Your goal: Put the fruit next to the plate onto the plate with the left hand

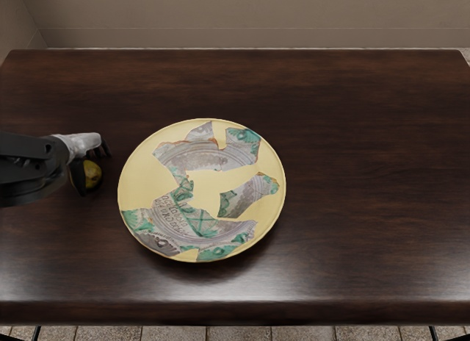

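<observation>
- While the left robot hand sits right over the fruit at the left side of the tabletop, I cannot tell from my feed whether it is open or already clamped on the fruit. The hand covers too much of it.
- The fruit is small, yellow-green and round. It lies on the tabletop just left of the plate and apart from its rim, so it is not on the plate yet.
- I judge the step in hand to be the grasp, with the lift and carry to follow.
- To do it well, I would want a firm hold around the fruit's middle before raising it, since a round thing can roll out of a loose grip.
- I would lift it high enough to clear the plate's raised rim, then carry it to the right.
- I would set it down towards the plate's middle, not on the sloping edge, and let go low so it does not roll off.
- Counts: one fruit, one plate, one tabletop and one arm, coming in from the left. The right arm is out of view.
</observation>
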You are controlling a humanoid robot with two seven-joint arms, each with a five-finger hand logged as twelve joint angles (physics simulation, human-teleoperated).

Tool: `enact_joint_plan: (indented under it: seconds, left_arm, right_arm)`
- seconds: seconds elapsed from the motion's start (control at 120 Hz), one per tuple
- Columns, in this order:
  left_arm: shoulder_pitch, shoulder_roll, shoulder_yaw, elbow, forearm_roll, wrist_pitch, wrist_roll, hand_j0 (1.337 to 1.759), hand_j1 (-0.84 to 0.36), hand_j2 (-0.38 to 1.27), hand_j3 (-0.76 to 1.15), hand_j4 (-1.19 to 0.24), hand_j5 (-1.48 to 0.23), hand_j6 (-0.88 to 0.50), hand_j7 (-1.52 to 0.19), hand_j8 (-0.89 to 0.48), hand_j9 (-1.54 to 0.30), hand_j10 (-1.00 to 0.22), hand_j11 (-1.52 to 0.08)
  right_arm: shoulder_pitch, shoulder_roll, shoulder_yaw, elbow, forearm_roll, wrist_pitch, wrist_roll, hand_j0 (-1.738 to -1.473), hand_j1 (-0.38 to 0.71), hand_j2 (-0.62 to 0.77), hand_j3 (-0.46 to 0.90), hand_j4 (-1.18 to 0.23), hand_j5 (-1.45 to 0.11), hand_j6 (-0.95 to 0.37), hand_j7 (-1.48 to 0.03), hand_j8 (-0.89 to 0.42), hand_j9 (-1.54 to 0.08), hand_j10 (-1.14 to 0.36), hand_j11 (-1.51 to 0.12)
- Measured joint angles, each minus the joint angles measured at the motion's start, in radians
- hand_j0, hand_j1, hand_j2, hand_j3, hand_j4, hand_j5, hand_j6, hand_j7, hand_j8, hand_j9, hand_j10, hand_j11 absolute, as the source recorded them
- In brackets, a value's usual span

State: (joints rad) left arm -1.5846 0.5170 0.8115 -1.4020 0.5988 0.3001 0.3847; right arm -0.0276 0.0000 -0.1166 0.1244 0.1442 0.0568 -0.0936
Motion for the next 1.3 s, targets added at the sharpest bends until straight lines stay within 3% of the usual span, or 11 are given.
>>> enact_joint_plan:
  seconds: [0.367,0.708,0.792,1.3]
  left_arm:
    - [0.008,0.005,0.001,0.0,-0.002,0.014,-0.018,1.656,-0.06,-0.02,0.0,-0.37,-0.5,-0.34,-0.53,-0.37,-0.5,-0.37,-0.5]
    - [0.009,0.004,0.011,0.0,-0.002,0.038,-0.019,1.657,-0.17,0.07,0.0,-0.45,-0.6,-0.45,-0.61,-0.45,-0.6,-0.45,-0.6]
    - [0.009,0.003,0.012,0.0,-0.003,0.038,-0.02,1.655,-0.18,0.08,0.0,-0.49,-0.66,-0.49,-0.66,-0.44,-0.66,-0.42,-0.66]
    - [0.015,-0.002,0.013,0.001,0.006,0.04,-0.018,1.647,-0.24,0.15,0.0,-0.63,-0.94,-0.35,-0.95,-0.29,-0.97,-0.3,-1.0]
  right_arm:
    - [0.0,0.0,0.0,0.0,0.0,0.0,0.0,-1.658,-0.31,-0.01,0.0,-0.03,-0.05,-0.04,-0.05,-0.04,-0.05,-0.03,-0.05]
    - [0.0,0.0,0.0,0.0,0.0,0.0,0.0,-1.658,-0.31,-0.01,0.0,-0.03,-0.05,-0.04,-0.05,-0.03,-0.05,-0.03,-0.05]
    - [0.0,0.0,0.0,0.0,0.0,0.0,0.0,-1.658,-0.31,-0.01,0.0,-0.03,-0.05,-0.04,-0.05,-0.04,-0.05,-0.03,-0.05]
    - [0.0,0.0,0.0,0.0,0.0,0.0,0.0,-1.658,-0.31,-0.01,0.0,-0.03,-0.05,-0.04,-0.05,-0.03,-0.05,-0.03,-0.05]
